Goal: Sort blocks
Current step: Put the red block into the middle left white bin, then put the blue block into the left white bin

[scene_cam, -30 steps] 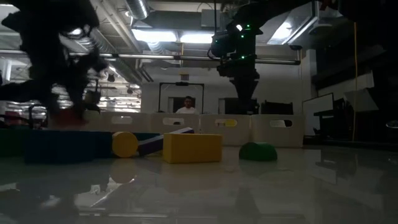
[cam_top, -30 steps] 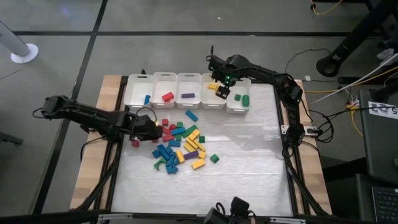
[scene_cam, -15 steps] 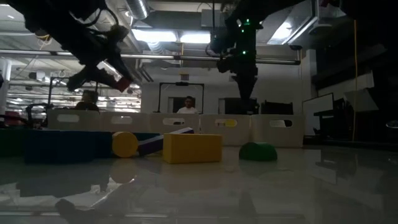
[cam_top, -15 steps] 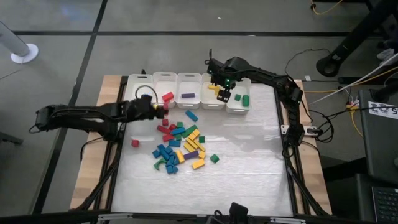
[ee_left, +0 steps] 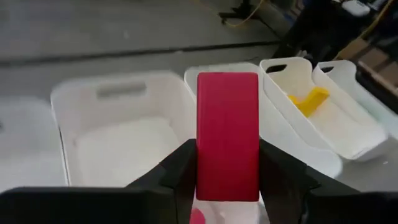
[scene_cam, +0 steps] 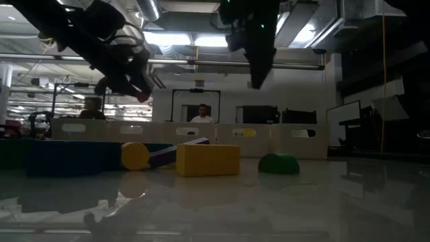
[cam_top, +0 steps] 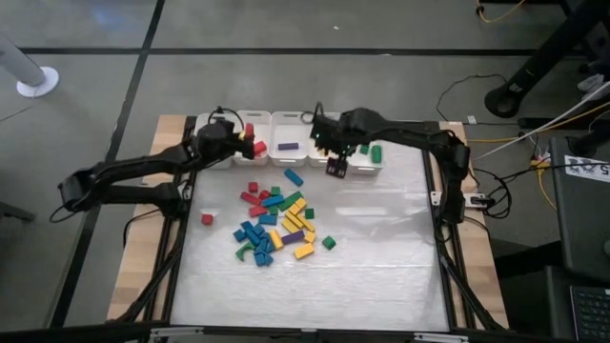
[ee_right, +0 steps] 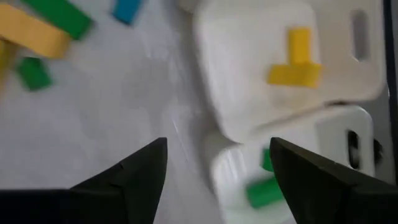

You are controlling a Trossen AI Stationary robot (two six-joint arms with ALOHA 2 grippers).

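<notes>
Reaching over the row of white bins [cam_top: 286,135] at the table's far edge, the left gripper [cam_top: 250,147] is pinching a flat red block [ee_left: 227,135] between its fingers [ee_left: 181,169]. The left wrist view is showing what the overhead view cannot: the block is a smooth rectangular bar, standing upright between the two pads above a bin. The left arm is raised and bent, reaching in from the table's left side. In the middle of the table, the loose blocks [cam_top: 276,224] are lying in a heap of red, blue, green, yellow and purple pieces, with one red cube [cam_top: 207,219] sitting apart. Farther right, the right gripper [cam_top: 335,165] is hovering just in front of the bins with its fingers spread wide, holding nothing. Its wrist view is showing two yellow blocks [ee_right: 295,63] in one bin and green blocks [ee_right: 264,186] in the neighbouring bin.
</notes>
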